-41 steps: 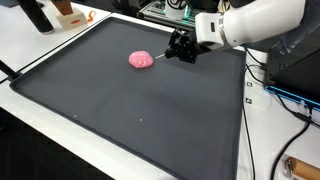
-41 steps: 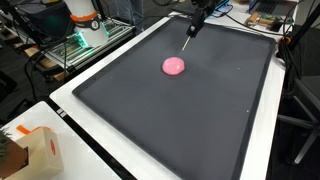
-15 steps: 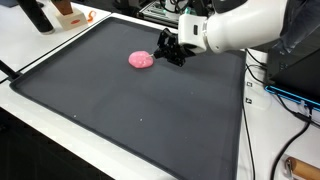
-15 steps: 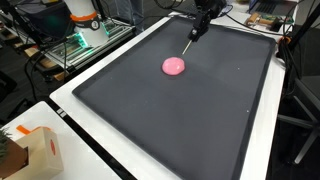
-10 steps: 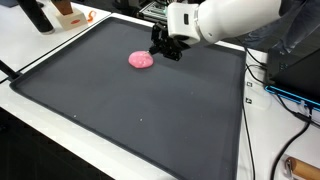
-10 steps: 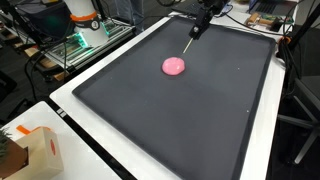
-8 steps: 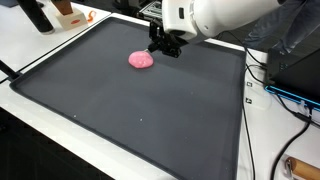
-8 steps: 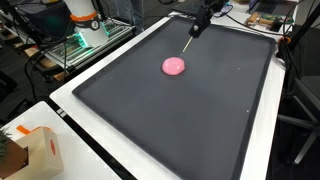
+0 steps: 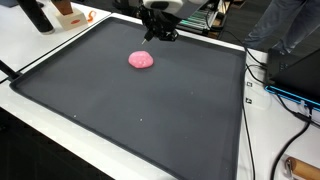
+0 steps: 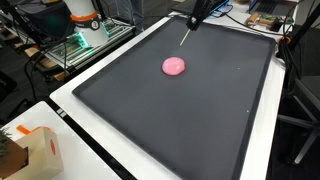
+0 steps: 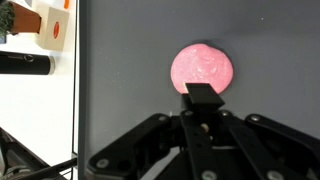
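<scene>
pink wrinkled blob (image 9: 142, 60) on matte grey mat (image 9: 150, 120), thin stick (image 10: 185, 37) in hand (image 10: 193, 22)

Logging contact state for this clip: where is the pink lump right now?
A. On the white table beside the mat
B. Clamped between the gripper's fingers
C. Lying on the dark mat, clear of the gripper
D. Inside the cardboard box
C: the pink lump lies on the dark mat, and in both exterior views the gripper, shut on a thin stick, is apart from it.
</scene>
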